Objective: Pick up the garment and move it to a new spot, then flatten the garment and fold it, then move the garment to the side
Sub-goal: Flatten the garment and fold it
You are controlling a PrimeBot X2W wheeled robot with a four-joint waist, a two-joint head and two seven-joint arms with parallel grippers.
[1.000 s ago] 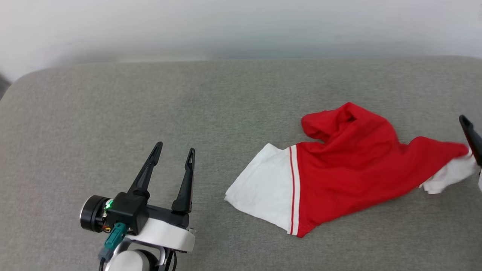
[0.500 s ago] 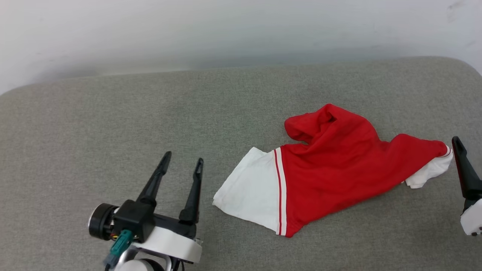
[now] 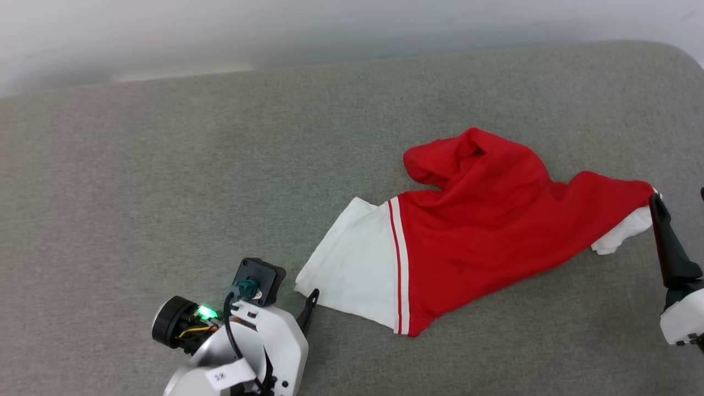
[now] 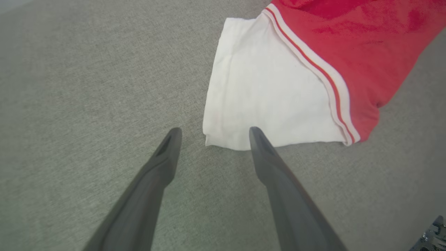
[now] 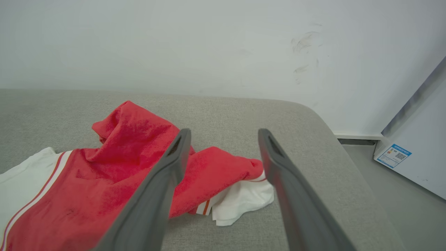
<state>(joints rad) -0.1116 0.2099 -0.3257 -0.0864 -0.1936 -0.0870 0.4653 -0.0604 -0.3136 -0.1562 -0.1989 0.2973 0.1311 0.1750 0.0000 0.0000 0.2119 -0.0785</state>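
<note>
Since 1 second ago, your left gripper point(image 4: 212, 132) had tipped down toward the white sleeve point(image 4: 264, 94) of the shirt point(image 3: 478, 231), its 2 fingers spread and empty, 1 tip at the sleeve's near edge. Your right gripper point(image 5: 224, 134) had moved in beside the shirt's right end, fingers likewise parted around nothing. You had the shirt lying crumpled on the right half of the gray cushion point(image 3: 165, 165).

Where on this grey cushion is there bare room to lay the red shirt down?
The widest bare patch is the grey cushion left of the garment, from the left tool back to the wall. A narrower strip runs behind the garment. The right end is crowded: garment, right tool, cushion edge.
</note>
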